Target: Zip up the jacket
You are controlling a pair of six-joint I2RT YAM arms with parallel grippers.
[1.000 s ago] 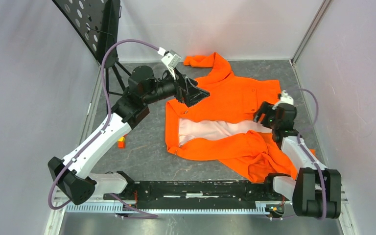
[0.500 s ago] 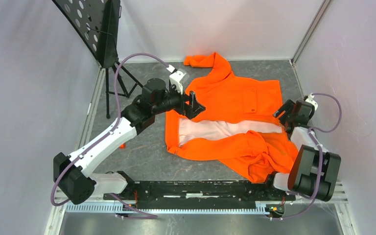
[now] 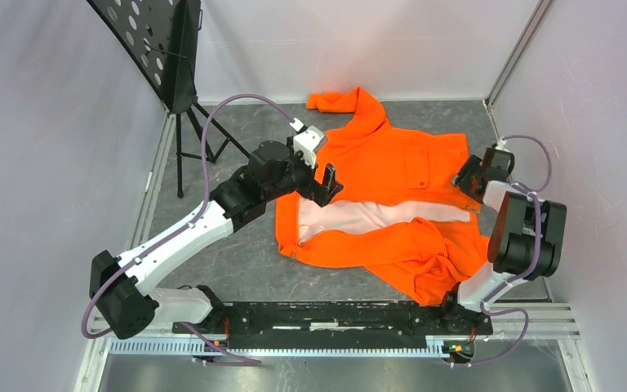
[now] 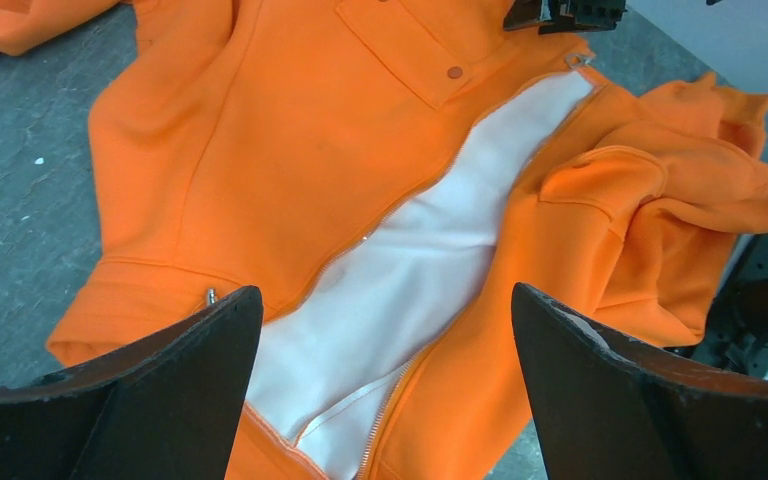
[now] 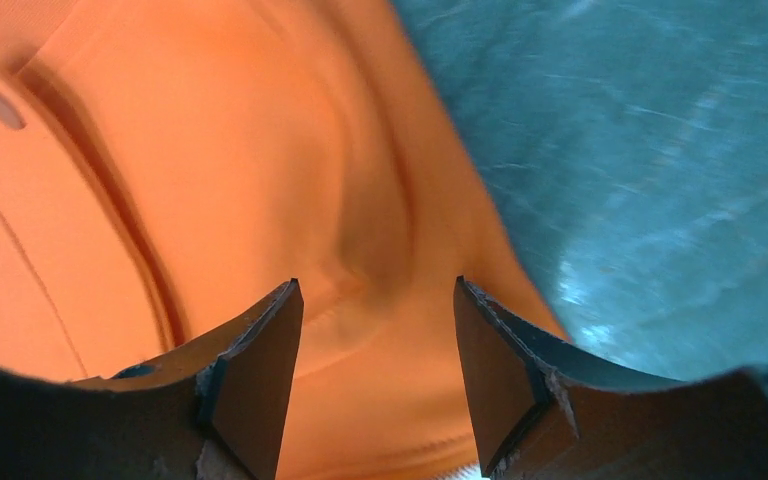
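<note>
Top external view shows a grey counter (image 3: 237, 245) with the orange jacket (image 3: 392, 163) spread flat across its middle and right side. One sleeve reaches toward the back wall. The front half nearest the arms is bunched up at its right end. The jacket lies open, and its white lining (image 3: 359, 216) shows as a long strip. The strip is wide at the left and comes to a point at the right.

The left fingers (image 3: 327, 183) are spread wide and hold nothing. They hang over the jacket's left edge, by the wide end of the strip.

The right fingers (image 3: 467, 175) are partly apart at the jacket's right edge, close to the strip's point. Orange cloth shows in the gap between them, but it is not squeezed.

The zipper (image 4: 380, 215) runs undone along the lining. Beside it sits a pocket (image 4: 410, 45) with a small snap (image 4: 454, 72).
</note>
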